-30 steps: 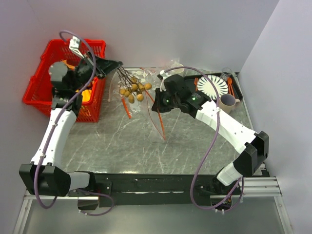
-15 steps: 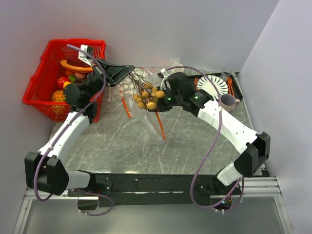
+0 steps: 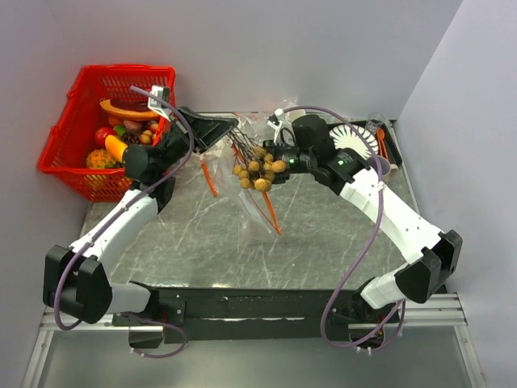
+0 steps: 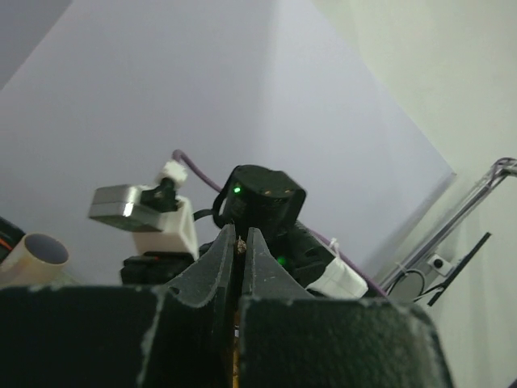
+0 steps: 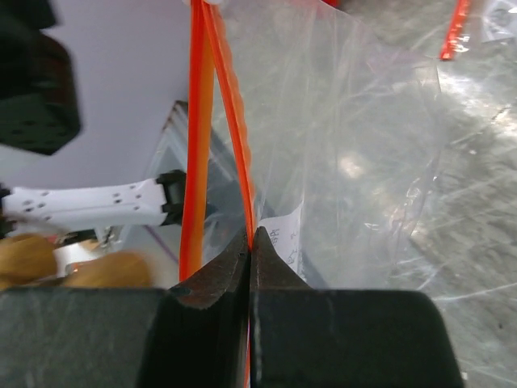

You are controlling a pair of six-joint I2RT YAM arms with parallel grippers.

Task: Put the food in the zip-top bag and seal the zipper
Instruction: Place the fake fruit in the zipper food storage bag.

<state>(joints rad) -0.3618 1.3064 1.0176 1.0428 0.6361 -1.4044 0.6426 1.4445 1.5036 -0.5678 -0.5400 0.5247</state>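
Top cam overlooks table (image 3: 202, 242); wrist cams close behind own fingers (image 4: 208, 271)

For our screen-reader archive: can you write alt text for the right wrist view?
The right tool, shut, pinches the orange-red zipper of the clear zip-top bag, with the marbled table behind it. Brown fruits show at lower left.

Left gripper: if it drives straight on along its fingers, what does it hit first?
Most likely the right arm's wrist, the black housing with a green light dead ahead of the left gripper in its wrist view. How far apart they are is unclear.
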